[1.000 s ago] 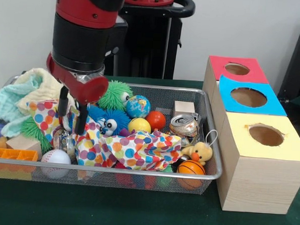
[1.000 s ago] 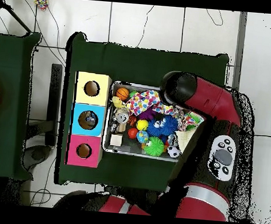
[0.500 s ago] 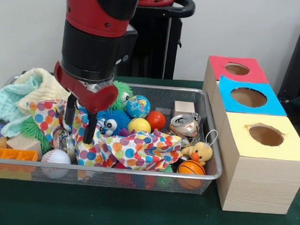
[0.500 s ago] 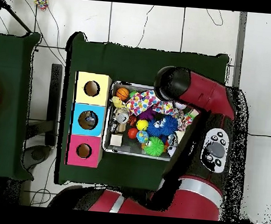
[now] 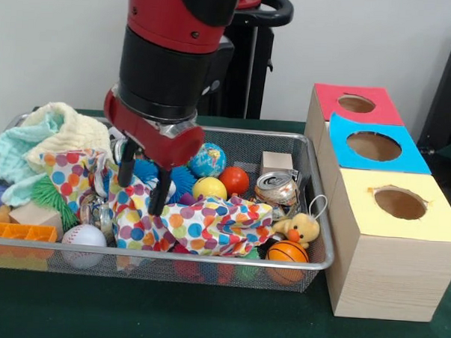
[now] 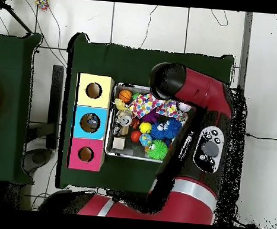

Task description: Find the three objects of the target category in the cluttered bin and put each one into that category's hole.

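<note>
Wire-mesh bin (image 5: 313, 210) sits on the green bench (image 5: 204, 318), crammed with toys; I read no legible writing on anything, and the crushed can (image 5: 275, 189) shows only blurred print. Across the middle lies a polka-dot cloth (image 5: 200, 224), crumpled, its long run going left to right and covering whatever is under it. My pincer (image 5: 142, 182) hangs over the cloth's left part, its two dark fingers (image 5: 159, 192) spread apart and holding nothing, tips above the fabric. Behind them I see a blue fuzzy toy (image 5: 181, 180), a globe ball (image 5: 208, 159), a yellow ball (image 5: 210, 188) and a red ball (image 5: 234, 180); a wooden block (image 5: 277, 162) stands at the far wall. Nearer me, a baseball (image 5: 83, 236) at left, a small basketball (image 5: 287, 252) and a yellow duck (image 5: 301, 229) at right. Beside the bin stand three boxes with round holes: red top (image 5: 355, 104), blue top (image 5: 374, 146), yellow top (image 5: 400, 203).
</note>
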{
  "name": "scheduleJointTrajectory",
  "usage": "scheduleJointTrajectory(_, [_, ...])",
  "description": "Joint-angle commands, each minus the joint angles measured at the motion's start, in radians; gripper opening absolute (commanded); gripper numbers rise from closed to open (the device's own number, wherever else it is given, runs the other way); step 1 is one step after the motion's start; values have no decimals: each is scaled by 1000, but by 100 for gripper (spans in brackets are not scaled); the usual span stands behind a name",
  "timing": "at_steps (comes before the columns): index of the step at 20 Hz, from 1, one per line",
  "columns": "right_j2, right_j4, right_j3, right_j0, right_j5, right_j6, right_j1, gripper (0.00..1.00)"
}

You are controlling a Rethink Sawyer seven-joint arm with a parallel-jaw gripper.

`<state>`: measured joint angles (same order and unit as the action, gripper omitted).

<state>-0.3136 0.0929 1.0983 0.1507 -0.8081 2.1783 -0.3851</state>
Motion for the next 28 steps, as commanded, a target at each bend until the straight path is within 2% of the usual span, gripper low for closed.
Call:
scheduleJointTrajectory(1, [-18, 45, -6, -63, -125, 299, 15, 100])
scheduleJointTrajectory(11, [-104, 139, 72, -153, -81, 452, 21, 100])
scheduleJointTrajectory(18, [-98, 172, 102, -149, -14, 452, 39, 100])
scheduleJointTrajectory(23, [-73, 176, 144, -134, 86, 447, 62, 100])
scheduleJointTrajectory(28, [-35, 183, 143, -106, 174, 412, 109, 100])
